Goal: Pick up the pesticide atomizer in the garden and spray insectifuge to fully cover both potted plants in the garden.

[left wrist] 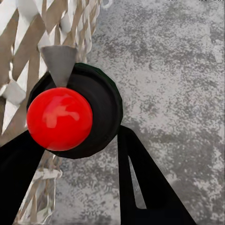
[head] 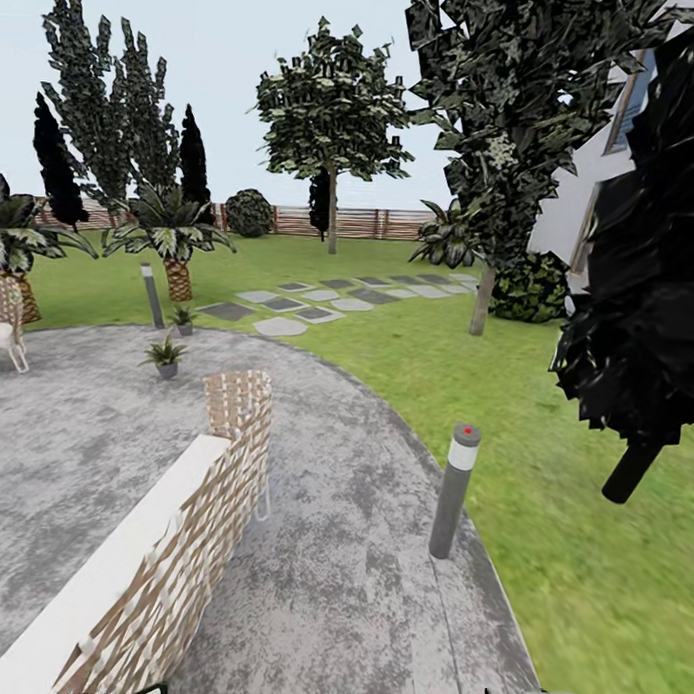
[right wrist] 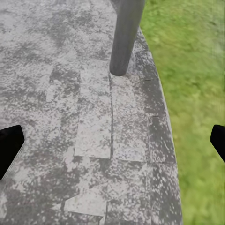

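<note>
In the left wrist view, my left gripper (left wrist: 77,138) is shut on the pesticide atomizer (left wrist: 93,108), a dark round bottle seen end-on with a red ball and a grey pointed nozzle. Its black fingers (left wrist: 140,178) flank the bottle, close beside a wicker chair's weave. The two potted plants (head: 167,356) (head: 183,318) stand far ahead at the patio's far left rim, small green rosettes in grey pots. My right gripper (right wrist: 112,145) is open over the paving with nothing between its fingertips.
A wicker chair (head: 180,541) with a white cushion stands just ahead on my left. A grey bollard lamp (head: 454,491) rises at the patio (head: 350,547) edge to the right, and another (head: 152,295) beside the plants. Lawn (head: 543,474), a palm (head: 176,241) and a dark shrub (head: 651,248) surround it.
</note>
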Motion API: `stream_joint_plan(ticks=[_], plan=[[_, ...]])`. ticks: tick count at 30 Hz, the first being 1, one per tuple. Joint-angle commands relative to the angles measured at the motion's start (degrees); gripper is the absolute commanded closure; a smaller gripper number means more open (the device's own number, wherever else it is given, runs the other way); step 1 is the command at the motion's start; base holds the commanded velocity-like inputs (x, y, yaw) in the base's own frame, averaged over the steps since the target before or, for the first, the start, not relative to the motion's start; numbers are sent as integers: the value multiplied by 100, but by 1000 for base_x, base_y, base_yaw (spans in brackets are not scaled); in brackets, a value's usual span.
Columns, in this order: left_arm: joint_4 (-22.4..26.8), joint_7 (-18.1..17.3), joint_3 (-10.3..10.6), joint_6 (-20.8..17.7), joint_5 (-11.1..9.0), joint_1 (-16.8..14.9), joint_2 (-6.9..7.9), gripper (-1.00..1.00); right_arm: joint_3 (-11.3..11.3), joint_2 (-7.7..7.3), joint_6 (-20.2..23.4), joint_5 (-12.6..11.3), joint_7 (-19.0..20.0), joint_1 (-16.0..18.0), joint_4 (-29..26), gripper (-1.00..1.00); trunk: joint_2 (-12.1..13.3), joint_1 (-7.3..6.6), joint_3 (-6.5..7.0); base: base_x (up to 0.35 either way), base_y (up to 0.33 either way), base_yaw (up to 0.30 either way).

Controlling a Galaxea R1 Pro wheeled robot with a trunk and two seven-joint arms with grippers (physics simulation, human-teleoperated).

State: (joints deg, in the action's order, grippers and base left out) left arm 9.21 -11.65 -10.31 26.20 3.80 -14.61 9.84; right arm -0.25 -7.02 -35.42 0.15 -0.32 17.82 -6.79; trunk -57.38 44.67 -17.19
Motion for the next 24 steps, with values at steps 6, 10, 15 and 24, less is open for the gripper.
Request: stream_joint_plan(ticks=[6, 10, 15, 24], plan=[[-7, -30, -50, 15, 39, -6, -3, 100, -1, -1, -17, 2, 2, 2, 3, -100, 237, -132, 138, 0, 0, 163], [-7, -30, -52, 17, 39, -6, 0, 100, 1, -1, -17, 2, 1, 2, 3, -100, 398, -220, 230, 0, 0, -16], [-7, -30, -50, 16, 40, -6, 0, 100, 5, -1, -17, 2, 0, 2, 3, -100, 598, -330, 323, 0, 0, -4], [-7, -30, -50, 14, 39, -6, 0, 100, 7, 2, -17, 9, 1, 2, 3, -100, 959, -527, 485, 0, 0, -145]])
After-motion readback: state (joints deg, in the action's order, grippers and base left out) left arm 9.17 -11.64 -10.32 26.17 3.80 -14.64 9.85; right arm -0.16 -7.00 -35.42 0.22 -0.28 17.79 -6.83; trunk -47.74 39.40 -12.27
